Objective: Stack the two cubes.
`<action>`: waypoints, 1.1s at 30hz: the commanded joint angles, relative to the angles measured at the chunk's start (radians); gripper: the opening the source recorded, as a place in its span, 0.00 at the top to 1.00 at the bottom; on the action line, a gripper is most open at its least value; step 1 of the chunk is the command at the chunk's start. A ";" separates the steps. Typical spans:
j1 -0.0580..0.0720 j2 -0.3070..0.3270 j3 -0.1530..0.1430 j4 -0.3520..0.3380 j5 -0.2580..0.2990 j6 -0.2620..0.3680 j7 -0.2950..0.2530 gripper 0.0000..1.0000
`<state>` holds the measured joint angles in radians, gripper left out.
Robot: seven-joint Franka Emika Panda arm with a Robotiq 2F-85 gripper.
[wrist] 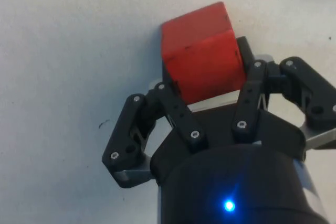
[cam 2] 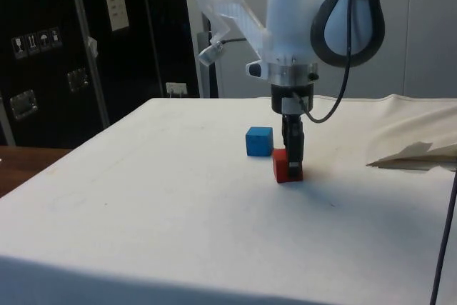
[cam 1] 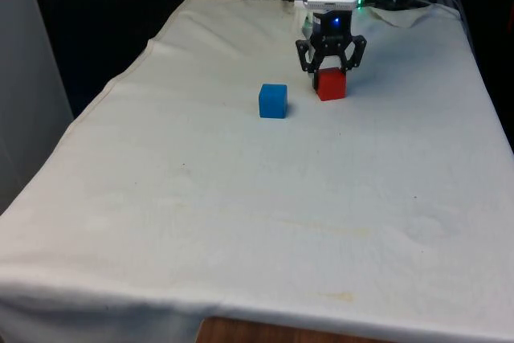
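A red cube rests on the white cloth at the far end of the table. My gripper has come straight down over it, one finger on each side. In the wrist view the fingers press against both flanks of the red cube, so the gripper is shut on it. In the side view the red cube still touches the cloth under the gripper. A blue cube stands alone a short way off, towards the front view's left, and in the side view the blue cube sits just behind the red one.
The cloth bunches into a fold at the far right corner, which the side view shows as a raised fold. The cloth's left edge runs close to a dark drop. A broad stretch of cloth lies in front of the cubes.
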<state>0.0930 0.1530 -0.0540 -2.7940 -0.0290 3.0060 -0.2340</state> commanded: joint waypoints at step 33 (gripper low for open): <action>-0.001 -0.145 -0.001 -0.009 0.007 -0.101 0.019 0.95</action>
<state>0.0920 0.0150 -0.0560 -2.8010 -0.0270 2.9120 -0.2160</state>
